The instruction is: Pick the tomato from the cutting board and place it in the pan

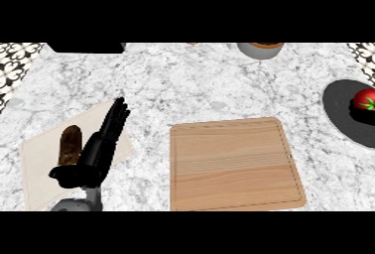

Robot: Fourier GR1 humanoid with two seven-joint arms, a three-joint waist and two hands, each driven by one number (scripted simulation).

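Since tomato (364, 99) is sitting in the pan (341, 111) at the view's right edge, well apart from the board (233, 166), you're looking at the tail of the job. I'm judging the placing as done, with only the check and the clear-out remaining.

Right hand is showing only its black fingers at the right edge, just under and beside the tomato, so you're not getting its state from this view; I can't tell whether it's apart or clamped. Left hand (95, 151) is resting lower left over the mat (40, 168), fingers straight and together, pointing away from you, holding nothing, just beside the loaf (70, 145).

What you should be doing for this step:
- Since the right hand is at the frame edge near the pan, be lifting it straight up before pulling it back, so it isn't nudging the tomato or dragging the pan.
- Be confirming the tomato is settling on the pan's floor, not on the rim. The frame is cutting off the pan's right side and part of the tomato, so this view isn't proving that.
- Be leaving the left hand parked; it isn't needed.

Orientation: the tomato is reading as round, so no real long axis is showing. Its green stem end is facing right, toward the frame edge, rather than straight up. I'd say it's lying tipped on its side, so it may be prone to rolling.
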